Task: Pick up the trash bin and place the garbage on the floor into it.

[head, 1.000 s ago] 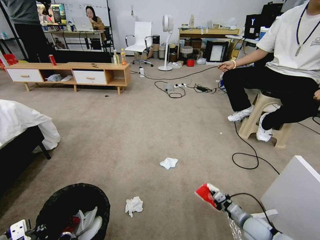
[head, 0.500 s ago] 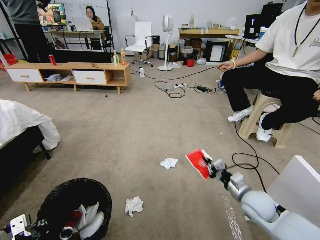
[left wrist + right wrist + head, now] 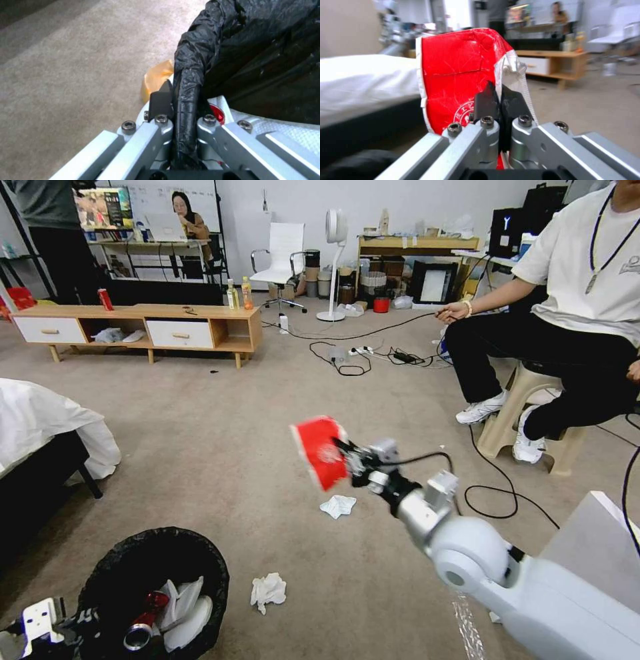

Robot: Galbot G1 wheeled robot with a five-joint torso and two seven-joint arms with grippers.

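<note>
Carrying the flat red snack packet (image 3: pixel 320 452) pinched in its closed fingers, the right tool (image 3: pixel 353 459) hangs in mid-air above the carpet, and the round trash bin lined with crinkled black plastic (image 3: pixel 200 567) lies toward seven o'clock from it, low and well apart. The left tool (image 3: pixel 178 112) is clamped on that bin's rim at the near left, so the packet likely needs to travel down-left over the open mouth. Two crumpled white tissues (image 3: pixel 268 590) lie on the floor between.
</note>
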